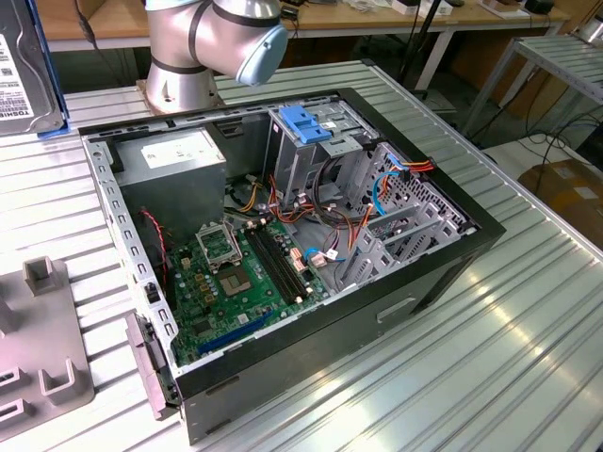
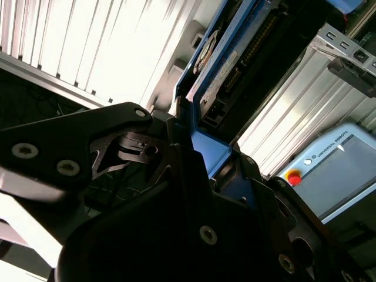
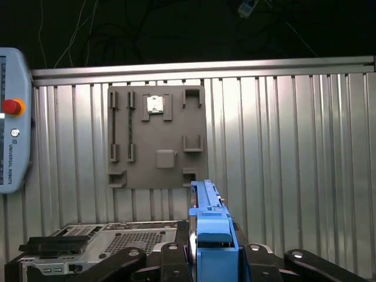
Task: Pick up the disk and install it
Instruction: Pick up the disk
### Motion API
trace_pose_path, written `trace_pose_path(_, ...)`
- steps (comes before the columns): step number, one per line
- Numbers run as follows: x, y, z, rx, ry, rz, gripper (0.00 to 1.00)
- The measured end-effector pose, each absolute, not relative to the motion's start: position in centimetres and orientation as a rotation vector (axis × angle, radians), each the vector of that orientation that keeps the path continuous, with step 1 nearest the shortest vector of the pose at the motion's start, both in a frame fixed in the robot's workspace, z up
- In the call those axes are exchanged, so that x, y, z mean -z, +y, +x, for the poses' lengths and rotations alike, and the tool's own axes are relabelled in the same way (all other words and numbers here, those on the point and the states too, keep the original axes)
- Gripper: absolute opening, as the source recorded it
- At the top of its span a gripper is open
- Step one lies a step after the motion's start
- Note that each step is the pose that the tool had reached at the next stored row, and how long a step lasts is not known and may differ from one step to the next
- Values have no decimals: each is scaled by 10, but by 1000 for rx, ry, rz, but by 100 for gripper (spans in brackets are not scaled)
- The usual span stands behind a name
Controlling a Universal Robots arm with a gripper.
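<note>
on the ribbed metal table sits the open computer case, motherboard facing up, with the arm rising behind it. over at the exterior view's left is a grey fixture plate, and the first wrist view has a teach pendant lying on the table too. the disk is upright at the exterior view's far left edge, well apart from the case's drive cage and its blue latch. in the first wrist view the gripper has its fingers pressed in on the disk from both sides, so it's clamped on it edge-on, blue rail toward the camera. handling-wise i'd guess it's a stiff, fairly dense metal slab, zero give, but touchy about knocks. the bare metal looks slick, so pinching the flat faces between the plastic rails seems sanest, keeping off the connector end.
</note>
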State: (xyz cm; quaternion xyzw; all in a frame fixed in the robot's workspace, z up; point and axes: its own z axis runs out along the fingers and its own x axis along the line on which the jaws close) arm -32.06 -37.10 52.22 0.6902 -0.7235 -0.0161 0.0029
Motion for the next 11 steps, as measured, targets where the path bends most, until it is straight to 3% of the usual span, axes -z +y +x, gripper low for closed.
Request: trace_pose_path(11,-522,-371,-298,50,-2269,2164,37)
